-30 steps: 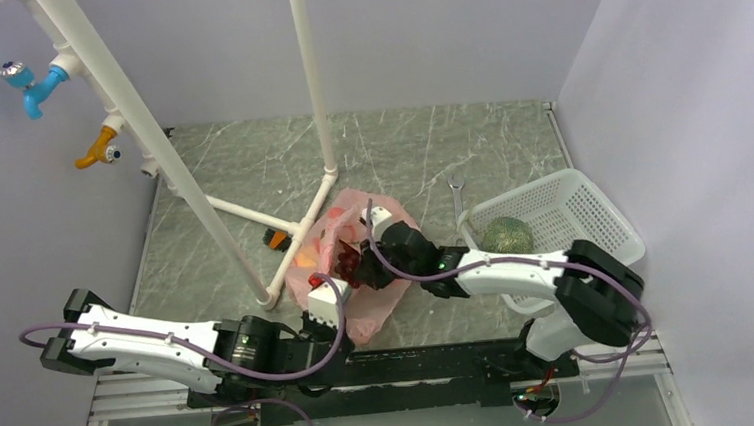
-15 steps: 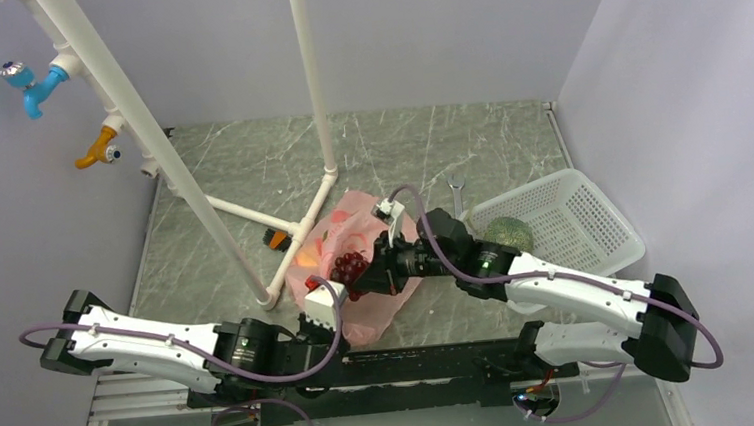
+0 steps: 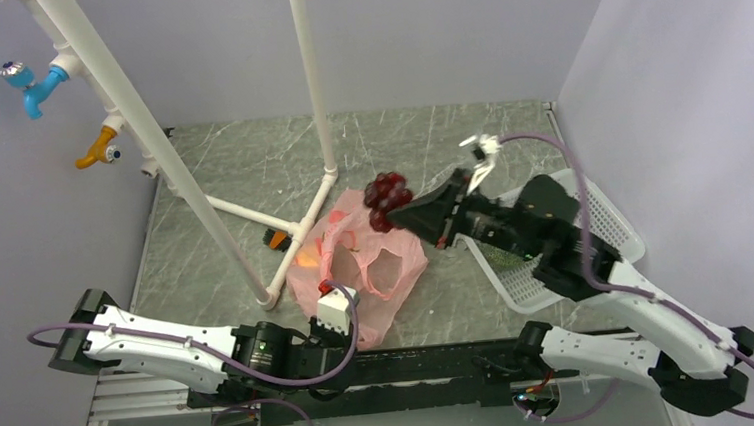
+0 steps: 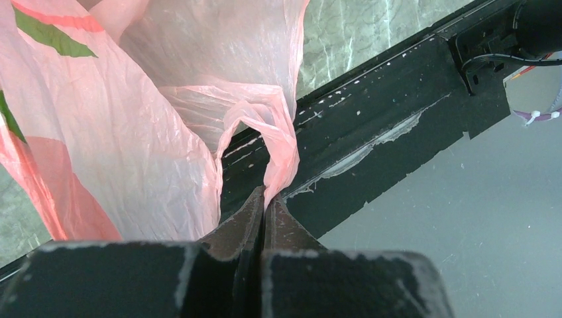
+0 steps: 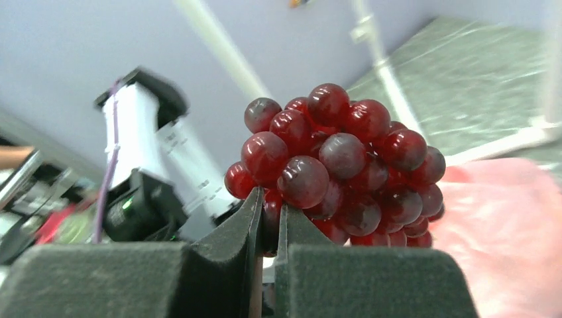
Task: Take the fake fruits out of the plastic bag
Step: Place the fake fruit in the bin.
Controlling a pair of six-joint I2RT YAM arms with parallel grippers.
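The dark red grape bunch [image 3: 385, 196] [image 5: 338, 159], one of the fake fruits, hangs in the air above the far edge of the pink plastic bag [image 3: 362, 274]. My right gripper [image 3: 405, 209] [image 5: 270, 211] is shut on one of its grapes. The bag [image 4: 132, 132] lies crumpled on the marble floor with its mouth open. My left gripper [image 3: 331, 294] [image 4: 267, 196] is shut on one loop handle at the bag's near edge. An orange piece [image 3: 306, 259] glows through the bag's left side.
A white mesh basket [image 3: 602, 219] stands at the right, partly under my right arm. A white pipe frame [image 3: 253, 214] rises left of the bag, with an orange-and-black brush [image 3: 277, 240] at its foot. The black base rail [image 4: 371, 126] runs just in front of the held handle.
My right arm has lifted the grape bunch up out of the bag and away toward the back right. The left gripper still pinches the handle, and the bag's mouth now gapes.
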